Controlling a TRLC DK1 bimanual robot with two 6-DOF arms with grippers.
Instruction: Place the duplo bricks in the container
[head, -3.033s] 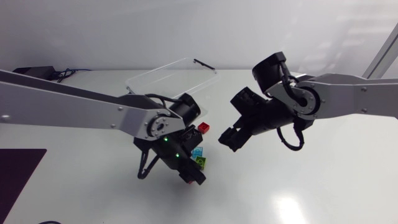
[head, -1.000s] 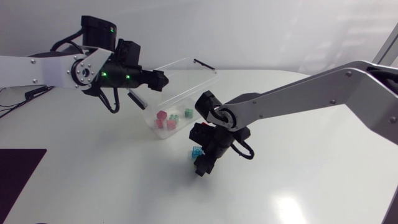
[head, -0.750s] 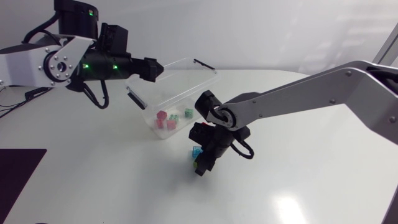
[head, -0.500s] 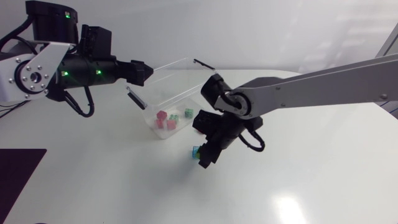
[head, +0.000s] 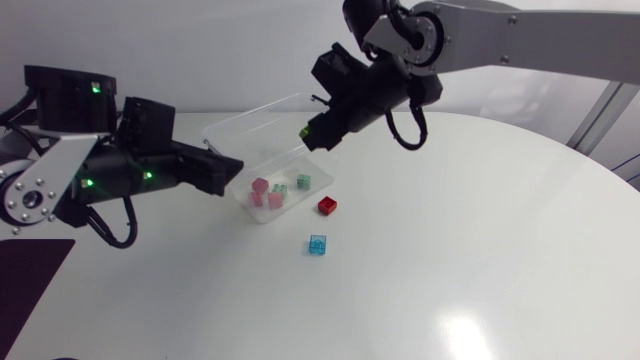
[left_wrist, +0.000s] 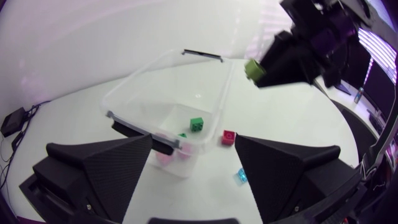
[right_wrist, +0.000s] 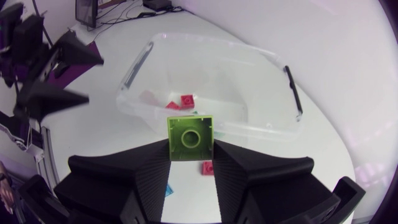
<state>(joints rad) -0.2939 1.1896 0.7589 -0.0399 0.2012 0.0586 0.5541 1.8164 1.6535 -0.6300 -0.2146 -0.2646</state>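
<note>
Here we are with our right end effector (head: 312, 134) up high, closed on the lime brick (head: 308, 131), one finger on each of two opposite side walls. That flat-sided pinch makes sense: the smooth walls give the wedges something square to bear on. From the head view the brick hangs above the far side of the clear container (head: 262, 110), and the right wrist view lines it up against the container's open interior, so we judge a release from here should land it inside.

Which way is it pointing? The face turned back at the wrist camera shows a single round ring in a square outline, which looks like the hollow underside, so the studs would point away, down towards the container. It looks square, with no obvious long axis.

Our left end effector (head: 232, 172) is wide open and empty, its tips just beside the container's near wall, out of the drop path as we read it.

Pink and green bricks already lie inside. On the table (head: 480, 250) the red brick (head: 327, 205) and the blue brick (head: 318, 244) wait, near the container.
</note>
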